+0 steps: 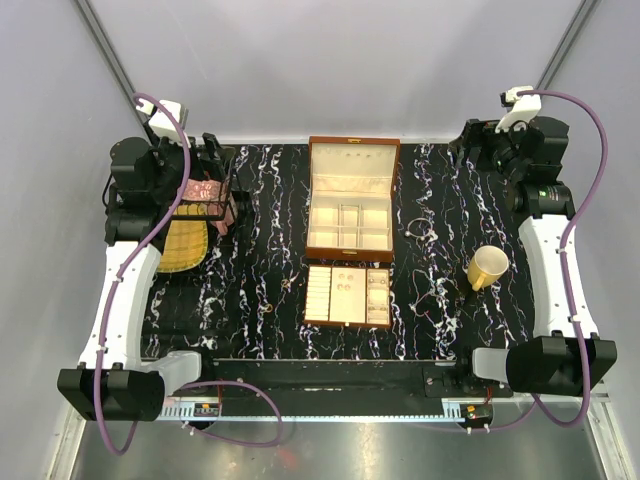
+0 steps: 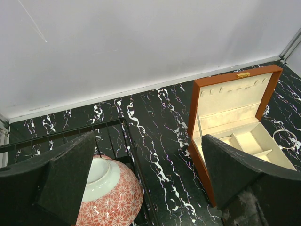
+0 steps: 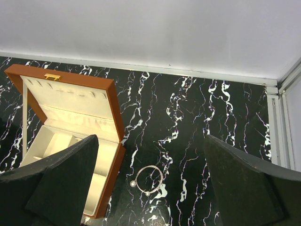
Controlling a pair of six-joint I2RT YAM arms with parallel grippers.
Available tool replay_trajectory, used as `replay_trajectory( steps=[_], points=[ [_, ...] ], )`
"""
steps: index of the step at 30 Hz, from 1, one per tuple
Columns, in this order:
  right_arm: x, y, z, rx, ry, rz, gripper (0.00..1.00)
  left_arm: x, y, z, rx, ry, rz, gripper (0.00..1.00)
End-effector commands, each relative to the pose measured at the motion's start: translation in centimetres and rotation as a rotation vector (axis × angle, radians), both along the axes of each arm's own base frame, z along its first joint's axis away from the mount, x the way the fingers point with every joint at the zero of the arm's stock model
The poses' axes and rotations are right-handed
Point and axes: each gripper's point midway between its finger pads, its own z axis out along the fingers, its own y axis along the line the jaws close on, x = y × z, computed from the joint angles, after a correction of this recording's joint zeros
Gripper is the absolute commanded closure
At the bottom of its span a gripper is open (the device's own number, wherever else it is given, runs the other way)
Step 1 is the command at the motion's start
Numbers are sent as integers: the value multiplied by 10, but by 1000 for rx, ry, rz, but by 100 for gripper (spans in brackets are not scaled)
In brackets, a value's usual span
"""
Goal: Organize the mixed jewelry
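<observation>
**Both arms at far corners, jaws wide, jewelry on marble and in tray**

Left gripper [image 2: 149, 176]: at the far-left corner of the table [image 1: 260, 300], over a black wire rack [image 1: 212, 200]. Jaws wide, nothing between them. In the left wrist view a red-patterned bowl [image 2: 110, 190] sits in the rack just under the left finger, tilted, with its white foot toward the camera. A yellow mat [image 1: 185, 245] lies beside the rack on its near side.

Right gripper [image 3: 153, 186]: at the far-right corner. Jaws wide, holding nothing.

Box [image 1: 348, 210]: brown, mid-table, lid up, cream lining. The compartments I can see look bare. Its tray [image 1: 347, 296] lies flat on the marble just in front of the box, apart from it.

Jewelry:
- 1 bangle [image 1: 421, 230]: a pale thin loop flat on the marble, just right of the box and not touching it. The right wrist view puts it below and between the 2 fingers, with 2 small beads at its open ends.
- Small rings [image 1: 345, 285]: tiny pale specks in the tray's middle section. I cannot count them.
- Thin strands [image 1: 432, 295]: on the marble right of the tray. They are hard to tell from the white veins.

Cup [image 1: 487, 266]: yellow, near the right edge, upright, well apart from the box.
</observation>
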Motion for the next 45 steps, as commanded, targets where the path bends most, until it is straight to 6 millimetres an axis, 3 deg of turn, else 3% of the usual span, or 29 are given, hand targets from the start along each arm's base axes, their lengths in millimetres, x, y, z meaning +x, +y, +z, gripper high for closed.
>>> replay_trajectory(
  steps=[1, 10, 16, 29, 36, 45],
  points=[
    [-3, 4, 12, 3, -43, 26, 0, -1, -3, 16, -4, -53, -22, 1],
    [-3, 6, 9, 1, -31, 42, 0, -3, -4, 16, -9, -54, -21, 1],
    [-3, 6, -13, -21, 18, 57, 0, -6, -7, 18, -10, -60, -41, 1],
    [14, -9, -126, -8, 293, -32, 0, -11, -15, 2, 11, -27, -101, 1],
    [25, -14, -179, 11, 434, -64, 6, -9, -16, -10, 38, -14, -117, 1],
    [36, -18, -235, 16, 572, -90, 14, -14, -40, -21, 93, 6, -210, 1]
  ],
)
